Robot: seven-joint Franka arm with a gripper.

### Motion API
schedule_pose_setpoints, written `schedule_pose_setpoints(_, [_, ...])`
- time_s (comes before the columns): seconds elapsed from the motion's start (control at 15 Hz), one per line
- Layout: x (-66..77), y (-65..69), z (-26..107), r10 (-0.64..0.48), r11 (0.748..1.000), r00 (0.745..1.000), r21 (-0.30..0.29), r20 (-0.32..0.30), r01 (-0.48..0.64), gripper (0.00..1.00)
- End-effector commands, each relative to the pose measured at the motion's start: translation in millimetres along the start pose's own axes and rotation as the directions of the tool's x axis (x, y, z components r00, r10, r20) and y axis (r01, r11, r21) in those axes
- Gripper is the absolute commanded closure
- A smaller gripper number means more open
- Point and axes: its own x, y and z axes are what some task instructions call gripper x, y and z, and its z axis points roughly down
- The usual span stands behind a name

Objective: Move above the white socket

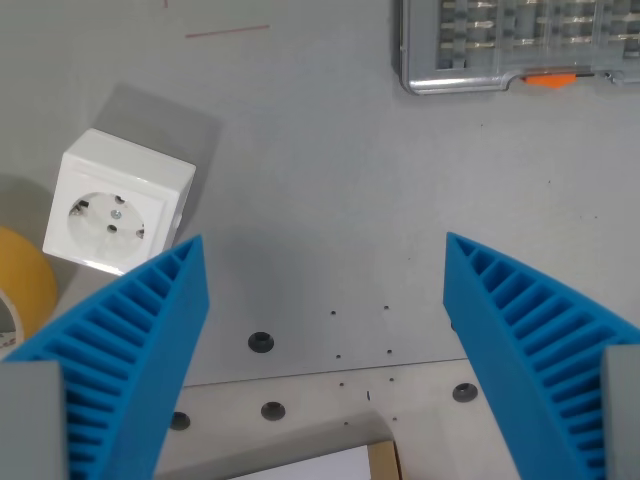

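Observation:
The white socket [112, 205] is a small cube with a round recessed face, lying on the grey table at the wrist view's left. My gripper [325, 245] hangs open above the table, with nothing between its two ribbed blue fingers [140, 345]. The left finger's tip sits just right of and below the socket. The socket lies outside the gap between the fingers, off to the left.
A roll of yellow tape [22, 285] touches the left edge, just below the socket. A clear plastic bit case [515, 45] with an orange latch lies at the top right. Screw holes [261, 342] and a wooden board edge [384, 460] show at the bottom.

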Motion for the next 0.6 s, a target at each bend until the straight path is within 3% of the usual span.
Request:
schedule_pose_setpoints(0.07, [0.2,0.0,-2.5,0.001,1.0,1.0,0.001,-0.005,-0.001,0.0])
schedule_pose_setpoints(0.6, [-0.5,-2.1,-0.5,-0.066,0.998,0.998,0.0,-0.008,0.066,0.0])
